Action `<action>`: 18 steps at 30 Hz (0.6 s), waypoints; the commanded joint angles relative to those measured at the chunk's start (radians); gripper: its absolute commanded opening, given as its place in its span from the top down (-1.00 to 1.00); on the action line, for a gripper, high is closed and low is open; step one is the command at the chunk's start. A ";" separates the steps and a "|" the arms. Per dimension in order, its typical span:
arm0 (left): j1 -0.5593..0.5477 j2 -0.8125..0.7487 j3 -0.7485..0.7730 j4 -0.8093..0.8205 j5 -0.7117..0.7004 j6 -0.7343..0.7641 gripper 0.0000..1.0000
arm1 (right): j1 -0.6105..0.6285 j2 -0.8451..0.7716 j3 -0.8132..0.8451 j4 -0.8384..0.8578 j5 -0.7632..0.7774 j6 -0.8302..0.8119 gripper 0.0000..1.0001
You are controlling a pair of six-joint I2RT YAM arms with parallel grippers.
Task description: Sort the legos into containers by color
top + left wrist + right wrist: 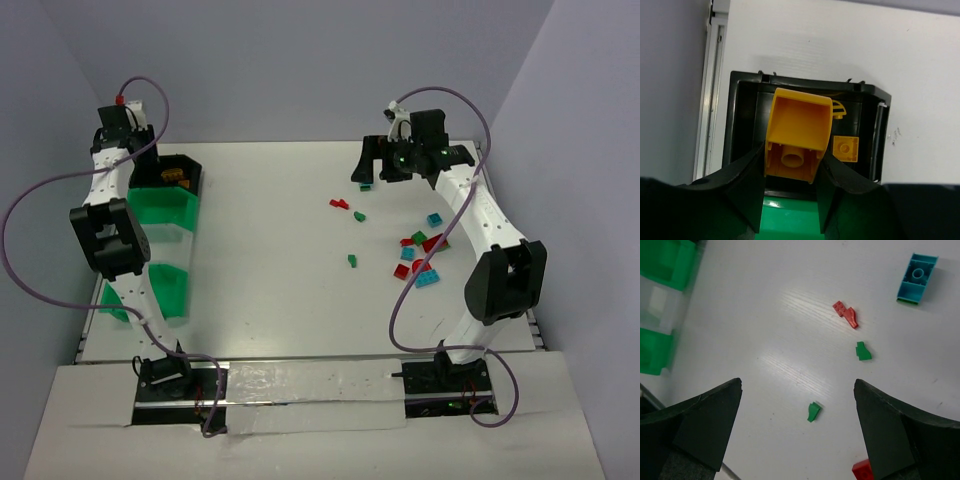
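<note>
A: Where is the piece in hand right now?

B: The left gripper (791, 162) has its fingers clamped on a yellow brick (797, 127), hollow underside toward the wrist camera. It hangs over the black bin (742, 115) at the far left end of the row. 2 yellow pieces (845, 149) already lie inside, so I judge this is the right bin.

A: So the step is the drop. How should it be done well?

B: Hold the brick over the middle of the bin, away from the near wall where the green bin (790, 222) begins. Lower it a little so it cannot bounce out, then part the fingers only enough to free it.

A: And the other arm?

B: The right gripper (797, 390) hovers with its fingers spread wide and holding nothing, above the surface (765, 315). Under it lie a green brick (863, 351), another green piece (813, 411), a red brick (845, 313) and, farther off, a teal brick (916, 277). Most of the legos (418, 255) sit loose on the right, well apart from the bins, so much sorting remains.
</note>
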 commanded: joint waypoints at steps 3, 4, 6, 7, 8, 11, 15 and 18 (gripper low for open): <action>0.005 -0.004 -0.026 0.008 -0.041 -0.008 0.96 | -0.011 -0.042 -0.008 -0.017 0.079 -0.067 -1.00; 0.006 -0.008 -0.035 0.012 -0.040 -0.008 0.94 | -0.012 -0.040 -0.008 -0.016 0.079 -0.066 -1.00; 0.007 -0.008 -0.049 0.013 -0.037 -0.008 0.91 | -0.013 -0.036 -0.005 -0.016 0.079 -0.064 -1.00; 0.006 -0.007 -0.052 0.013 -0.036 -0.008 0.91 | -0.013 -0.035 -0.004 -0.017 0.079 -0.064 -1.00; 0.006 -0.005 -0.053 0.014 -0.035 -0.008 0.89 | -0.013 -0.033 -0.004 -0.017 0.078 -0.063 -1.00; 0.006 0.002 -0.051 0.013 -0.035 -0.006 0.79 | -0.013 -0.029 -0.001 -0.017 0.076 -0.060 -1.00; 0.005 0.011 -0.035 0.007 -0.036 -0.006 0.70 | -0.013 -0.027 -0.001 -0.017 0.074 -0.060 -1.00; 0.005 0.016 -0.023 0.007 -0.038 -0.008 0.48 | -0.013 -0.025 -0.004 -0.017 0.072 -0.060 -1.00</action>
